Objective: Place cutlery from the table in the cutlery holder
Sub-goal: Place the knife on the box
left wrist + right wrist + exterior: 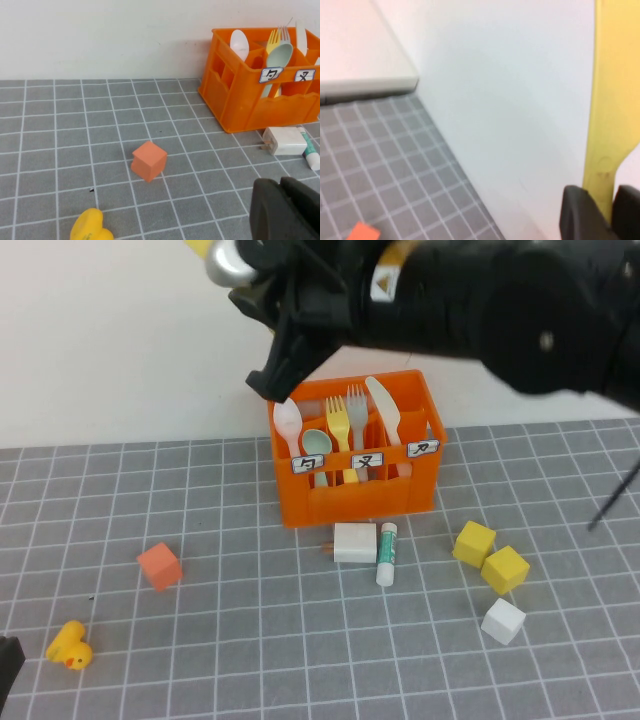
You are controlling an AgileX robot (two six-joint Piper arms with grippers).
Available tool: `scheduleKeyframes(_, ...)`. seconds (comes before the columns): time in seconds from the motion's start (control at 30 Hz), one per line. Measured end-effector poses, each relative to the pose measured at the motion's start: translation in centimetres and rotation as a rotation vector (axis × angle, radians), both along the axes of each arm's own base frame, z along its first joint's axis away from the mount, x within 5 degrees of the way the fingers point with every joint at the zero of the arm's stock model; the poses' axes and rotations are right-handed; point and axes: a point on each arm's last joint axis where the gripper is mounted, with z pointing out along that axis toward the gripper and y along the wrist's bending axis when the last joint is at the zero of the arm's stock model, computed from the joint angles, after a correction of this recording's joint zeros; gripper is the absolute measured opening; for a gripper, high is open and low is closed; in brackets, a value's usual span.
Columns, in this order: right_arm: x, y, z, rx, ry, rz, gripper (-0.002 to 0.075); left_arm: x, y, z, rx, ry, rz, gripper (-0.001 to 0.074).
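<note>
The grey surface [200, 640] has white lines like tiles. The big black right arm reaches over the orange cutlery holder [360, 495]. Its right hand [600, 212] is up above the holder, pinched tight on the yellow knife [611, 100].

The holder stands at the far side of the surface. Inside it stand the mint-green spoon [316, 445] and the yellow fork [338, 425], next to a white spoon [287, 420], a white fork [357, 405] and a white knife [385, 410].

The left hand [287, 210] is raised, off to the left of the holder. It is shut, with nothing in it.

Just in front of the holder lie a white block [355, 542] and a small tube [387, 553]. Left of the holder sits an orange cube [160, 566].
</note>
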Motion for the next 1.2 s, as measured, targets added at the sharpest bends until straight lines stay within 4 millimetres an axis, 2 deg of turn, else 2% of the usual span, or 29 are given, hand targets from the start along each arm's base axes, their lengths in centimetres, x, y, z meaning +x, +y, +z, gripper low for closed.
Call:
scheduleKeyframes(0.33,0.0,-2.3,-6.3,0.199,-0.038,-0.123,0.0118,0.0,0.0,0.0,0.002,0.001,0.0,-0.0001)
scheduleKeyframes(0.5,0.3,-3.9,-8.1,0.33,-0.064,-0.244,0.0118,0.0,0.0,0.0,0.002,0.001,0.0,-0.0001)
scheduleKeyframes(0.63,0.7,-5.3,-8.4,0.425,-0.117,-0.363,0.0118,0.0,0.0,0.0,0.004,0.004,0.001,-0.0001)
scheduleKeyframes(0.8,1.4,-5.8,-9.4,0.412,-0.162,-0.461,0.0118,0.0,0.0,0.0,0.009,0.003,-0.001,-0.0001)
scheduleKeyframes(1.03,2.9,-5.8,-12.2,0.394,-0.277,-0.564,0.0118,0.0,0.0,0.0,0.014,0.001,-0.003,-0.0001)
scheduleKeyframes(1.2,3.5,-5.4,-14.1,0.369,-0.356,-0.569,0.0118,0.0,0.0,0.0,0.026,-0.001,-0.006,-0.0001)
